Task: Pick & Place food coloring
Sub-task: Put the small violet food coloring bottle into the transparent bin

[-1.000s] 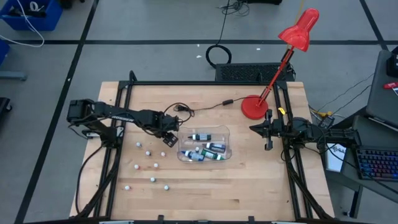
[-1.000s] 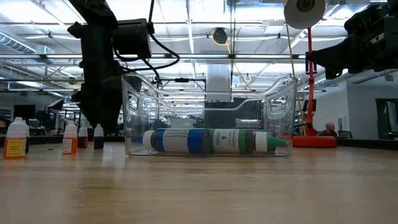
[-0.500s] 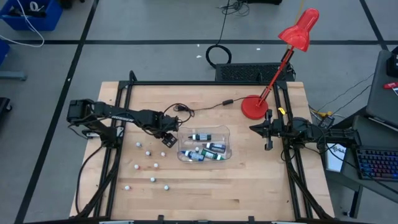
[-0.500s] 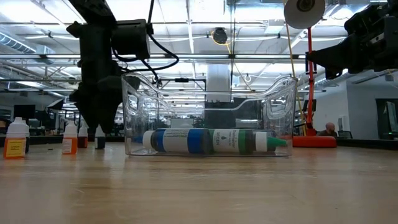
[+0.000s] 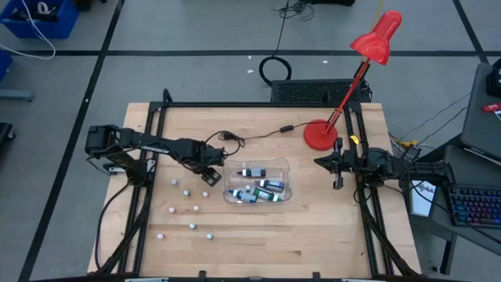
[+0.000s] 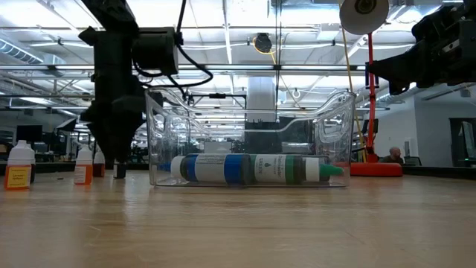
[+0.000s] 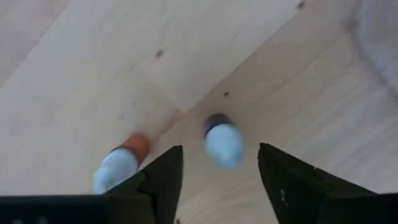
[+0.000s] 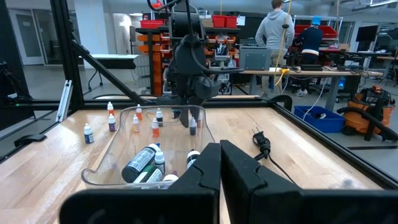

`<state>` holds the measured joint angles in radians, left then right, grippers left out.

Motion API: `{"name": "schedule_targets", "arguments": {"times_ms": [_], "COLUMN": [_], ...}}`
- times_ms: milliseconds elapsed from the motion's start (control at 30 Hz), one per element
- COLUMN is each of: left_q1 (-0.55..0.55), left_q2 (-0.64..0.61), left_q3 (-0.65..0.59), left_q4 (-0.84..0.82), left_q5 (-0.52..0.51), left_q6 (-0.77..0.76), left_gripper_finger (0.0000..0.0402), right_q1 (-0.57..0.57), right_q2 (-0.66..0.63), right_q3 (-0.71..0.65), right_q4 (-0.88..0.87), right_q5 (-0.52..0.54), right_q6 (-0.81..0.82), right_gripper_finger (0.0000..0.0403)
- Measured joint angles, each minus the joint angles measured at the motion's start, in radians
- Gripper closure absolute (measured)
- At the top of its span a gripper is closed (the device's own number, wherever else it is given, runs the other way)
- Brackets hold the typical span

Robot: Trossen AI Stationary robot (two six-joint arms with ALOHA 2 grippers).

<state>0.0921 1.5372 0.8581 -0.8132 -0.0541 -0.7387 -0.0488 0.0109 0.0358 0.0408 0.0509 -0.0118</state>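
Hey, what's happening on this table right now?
The left hand is down beside the clear tub, fingers open around an upright purple food coloring bottle, not yet gripping it. Several bottles already lie in the tub; more stand on the table. The right hand waits shut at the right side.

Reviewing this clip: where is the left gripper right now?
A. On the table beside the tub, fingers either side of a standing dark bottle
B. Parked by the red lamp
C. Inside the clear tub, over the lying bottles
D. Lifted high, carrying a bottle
A: the left gripper is down beside the clear tub, its fingers apart around a small dark bottle standing on the table.
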Motion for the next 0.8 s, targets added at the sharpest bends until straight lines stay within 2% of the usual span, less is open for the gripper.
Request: {"name": "schedule_targets", "arguments": {"times_ms": [200, 367, 533, 800], "left_q1": [0.0, 0.0, 0.0, 0.0], "left_q2": [-0.001, -0.001, -0.001, -0.001], "left_q3": [0.0, 0.0, 0.001, 0.001], "left_q4": [0.008, 0.012, 0.028, 0.034], "left_q5": [0.0, -0.001, -0.008, -0.043], "left_q6": [0.0, 0.001, 0.003, 0.016], "left_gripper_finger": [0.0263, 0.0288, 0.0294, 0.0272], "right_q1": [0.0, 0.0, 0.0, 0.0], "right_q2": [0.0, 0.0, 0.0, 0.0], "right_q3": [0.0, 0.0, 0.0, 0.0], "right_q4": [0.0, 0.0, 0.0, 0.0], "right_q5": [0.0, 0.0, 0.0, 0.0], "right_q6": [0.0, 0.0, 0.0, 0.0], "right_gripper_finger": [0.0403, 0.0403, 0.0403, 0.0403]}}
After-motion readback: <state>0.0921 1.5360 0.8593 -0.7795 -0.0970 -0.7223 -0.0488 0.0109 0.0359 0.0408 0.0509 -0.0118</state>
